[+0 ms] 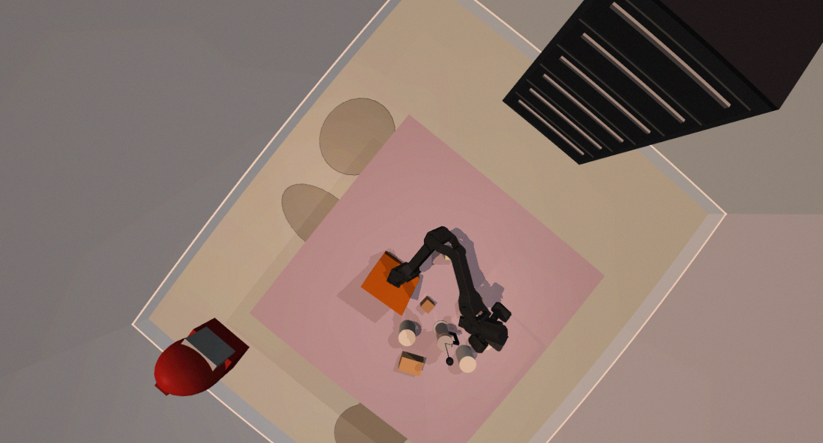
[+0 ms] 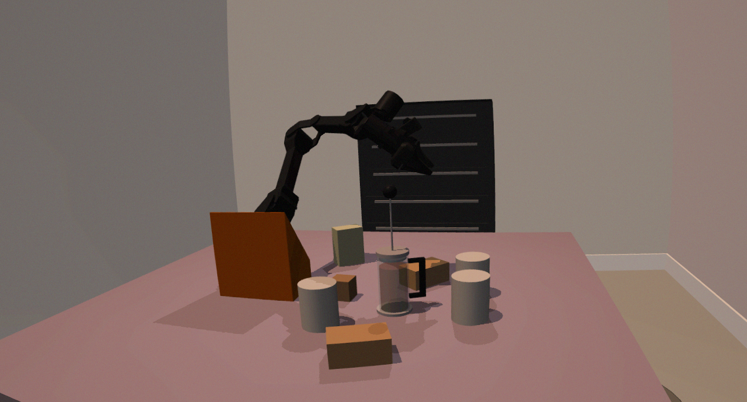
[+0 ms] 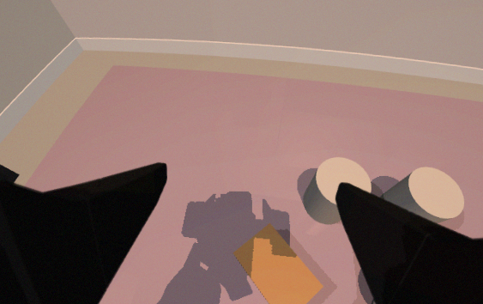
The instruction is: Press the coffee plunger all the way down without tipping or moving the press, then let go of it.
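Note:
The coffee press [image 1: 441, 328] [image 2: 393, 290] stands upright on the table, a clear cylinder with a black handle [image 1: 454, 338] [image 2: 422, 277]. Its plunger rod [image 2: 391, 224] stands high out of the lid, topped by a black knob [image 1: 449, 361] [image 2: 389, 192]. My gripper [image 1: 494, 329] [image 2: 430, 169] [image 3: 252, 181] is open and empty. In the exterior view it appears above and to the right of the knob, pointing down at a slant, with no contact seen. The press does not show clearly in the wrist view.
Grey cylinders [image 1: 406, 335] [image 2: 318, 305] [image 2: 470, 298] [image 3: 328, 202] stand on both sides of the press. Orange-brown blocks [image 1: 411, 364] [image 2: 358, 350] [image 3: 289, 270], a small brown block [image 1: 426, 305] [image 2: 345, 288], a pale green block [image 2: 348, 245] and a large orange wedge [image 1: 382, 290] [image 2: 250, 256] stand around it.

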Controlling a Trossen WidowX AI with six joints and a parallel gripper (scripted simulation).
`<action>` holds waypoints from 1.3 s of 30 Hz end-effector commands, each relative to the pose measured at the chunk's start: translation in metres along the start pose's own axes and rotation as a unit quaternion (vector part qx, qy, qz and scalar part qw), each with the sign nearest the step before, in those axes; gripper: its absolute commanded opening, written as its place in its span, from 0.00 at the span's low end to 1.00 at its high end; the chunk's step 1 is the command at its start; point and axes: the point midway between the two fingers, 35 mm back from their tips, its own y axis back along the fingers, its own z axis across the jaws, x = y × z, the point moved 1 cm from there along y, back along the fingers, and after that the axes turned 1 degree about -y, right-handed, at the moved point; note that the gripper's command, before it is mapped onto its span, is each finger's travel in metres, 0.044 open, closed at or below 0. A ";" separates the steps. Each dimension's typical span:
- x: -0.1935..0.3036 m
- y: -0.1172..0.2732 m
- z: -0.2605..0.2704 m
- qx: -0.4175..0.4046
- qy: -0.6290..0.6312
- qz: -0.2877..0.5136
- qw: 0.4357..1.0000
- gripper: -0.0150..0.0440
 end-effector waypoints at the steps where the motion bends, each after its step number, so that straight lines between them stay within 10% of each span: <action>1: -0.009 0.024 -0.054 0.048 -0.013 -0.021 0.999 1.00; 13: 0.002 0.132 -0.191 0.164 -0.049 -0.079 0.982 1.00; 39: 0.047 0.077 -0.202 0.162 -0.047 -0.079 0.983 1.00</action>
